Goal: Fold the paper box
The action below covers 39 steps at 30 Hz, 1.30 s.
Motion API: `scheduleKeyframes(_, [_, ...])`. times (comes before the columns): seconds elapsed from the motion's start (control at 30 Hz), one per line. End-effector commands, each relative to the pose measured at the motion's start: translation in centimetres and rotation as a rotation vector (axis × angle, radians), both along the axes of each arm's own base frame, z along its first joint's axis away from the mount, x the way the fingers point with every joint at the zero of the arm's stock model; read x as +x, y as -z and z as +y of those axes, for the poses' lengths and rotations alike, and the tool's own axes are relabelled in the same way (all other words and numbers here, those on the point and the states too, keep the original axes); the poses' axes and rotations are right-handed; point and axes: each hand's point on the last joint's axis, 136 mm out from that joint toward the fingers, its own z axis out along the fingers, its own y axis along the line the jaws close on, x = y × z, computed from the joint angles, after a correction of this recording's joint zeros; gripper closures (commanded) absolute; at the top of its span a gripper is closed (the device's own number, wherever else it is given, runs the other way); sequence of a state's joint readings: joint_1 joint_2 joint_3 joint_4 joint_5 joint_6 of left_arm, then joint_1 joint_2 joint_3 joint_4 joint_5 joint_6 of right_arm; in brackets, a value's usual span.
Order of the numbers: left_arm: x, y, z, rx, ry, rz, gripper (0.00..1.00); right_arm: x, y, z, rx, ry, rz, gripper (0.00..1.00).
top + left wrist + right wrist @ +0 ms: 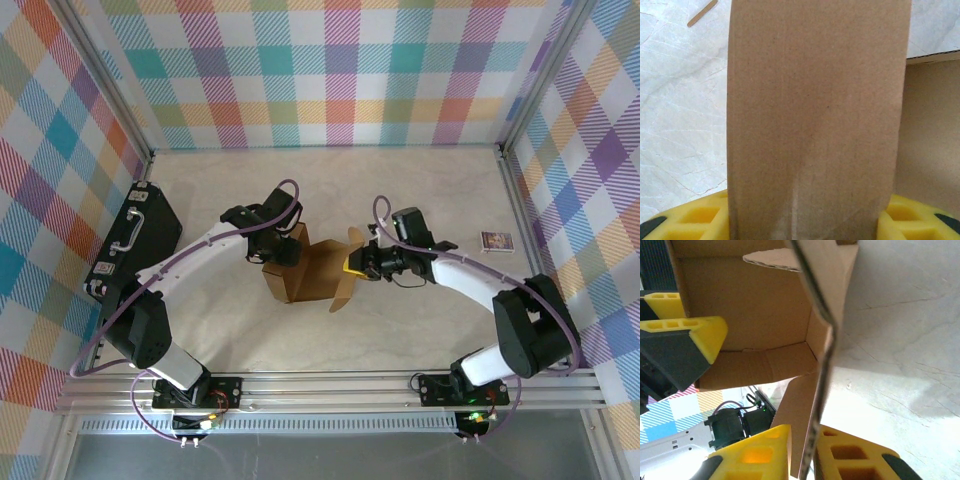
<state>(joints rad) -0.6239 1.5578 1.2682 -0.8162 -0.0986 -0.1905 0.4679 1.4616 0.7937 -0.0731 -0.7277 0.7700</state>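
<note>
paper box (plain brown corrugated cardboard, half-erected, flaps loose) sits mid-way across the pale marble-look tabletop, between your two arms and in contact with both grippers.

Right gripper is on the box's right side. In its wrist view the yellow fingers are slightly apart around a loose flap seen edge-on, with the thin cardboard standing loosely between them.

That's the relation your next move turns on. The flap's long axis runs straight away from the fingertips, and the open cavity lies on the robot's left of it, toward the other arm. My read is that the fold swings this flap leftward over the cavity, so the right arm is the mover.

Left gripper is on the box's left side. In its wrist view a wide upright panel fills the gap between its yellow fingers. They stand half spread and bear on the panel's two edges. It looks like a bracing grip, so I'd leave it there while the right side folds.

Writing: none on the box, plain cardboard on every face shown.

Farther left, against the wall and well apart, is a rectangular black hard case with a handle. It has small marks on its near end that you can't read.

Out to the right, also well apart, is a tiny printed purple-edged packet. The print is too small to read.
</note>
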Motion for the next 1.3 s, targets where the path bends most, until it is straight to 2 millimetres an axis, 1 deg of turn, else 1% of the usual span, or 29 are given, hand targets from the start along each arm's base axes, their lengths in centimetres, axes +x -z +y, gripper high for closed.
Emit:
scheduleKeyframes(0.0, [-1.7, 1.7, -0.6, 0.009, 0.028, 0.095, 0.51, 0.7, -0.8, 1.1, 0.009, -0.027, -0.030, 0.79])
scheduleKeyframes(0.13, [-1.9, 1.5, -0.9, -0.011, 0.036, 0.100, 0.51, 1.2, -1.4, 2.0, 0.014, -0.035, -0.039, 0.78])
scheduleKeyframes(0.27, [-2.0, 1.3, -0.7, -0.007, 0.033, 0.093, 0.51, 1.6, -1.7, 2.5, 0.011, -0.041, -0.043, 0.78])
scheduleKeyframes(0.37, [-1.9, 1.4, -0.4, 0.011, 0.027, 0.089, 0.51, 1.3, -0.9, 2.0, -0.021, -0.040, -0.037, 0.78])
scheduleKeyframes(0.47, [-1.9, 1.8, -0.2, 0.025, 0.025, 0.094, 0.51, 0.5, 0.3, 1.3, -0.058, -0.047, -0.028, 0.75])
scheduleKeyframes(0.53, [-1.9, 2.0, -0.1, 0.033, 0.023, 0.093, 0.51, -0.1, 1.2, 0.7, -0.089, -0.048, -0.024, 0.72])
scheduleKeyframes(0.7, [-1.9, 2.0, 0.3, 0.047, 0.018, 0.089, 0.51, -1.6, 3.9, -0.9, -0.160, -0.058, -0.034, 0.60])
scheduleKeyframes(0.8, [-1.9, 1.9, 0.3, 0.045, 0.018, 0.088, 0.51, -2.3, 4.4, -1.4, -0.158, -0.072, -0.096, 0.51])
scheduleKeyframes(0.87, [-1.9, 1.9, 0.4, 0.047, 0.017, 0.086, 0.51, -2.6, 5.0, -2.1, -0.184, -0.068, -0.140, 0.47])
scheduleKeyframes(0.97, [-1.8, 2.0, 0.2, 0.042, 0.014, 0.087, 0.51, -2.8, 5.4, -2.4, -0.178, -0.068, -0.197, 0.43])
scheduleKeyframes(1.03, [-1.8, 2.1, 0.1, 0.037, 0.013, 0.088, 0.51, -2.7, 5.7, -2.1, -0.160, -0.072, -0.187, 0.44])
scheduleKeyframes(1.1, [-1.8, 2.1, 0.0, 0.032, 0.011, 0.090, 0.51, -2.5, 5.9, -1.6, -0.138, -0.077, -0.166, 0.48])
scheduleKeyframes(1.2, [-1.9, 2.1, 0.0, 0.031, 0.010, 0.091, 0.50, -2.1, 6.2, -1.1, -0.123, -0.068, -0.137, 0.59])
scheduleKeyframes(1.27, [-1.9, 1.8, 0.2, 0.036, 0.008, 0.085, 0.49, -1.8, 6.5, -1.1, -0.133, -0.058, -0.118, 0.68])
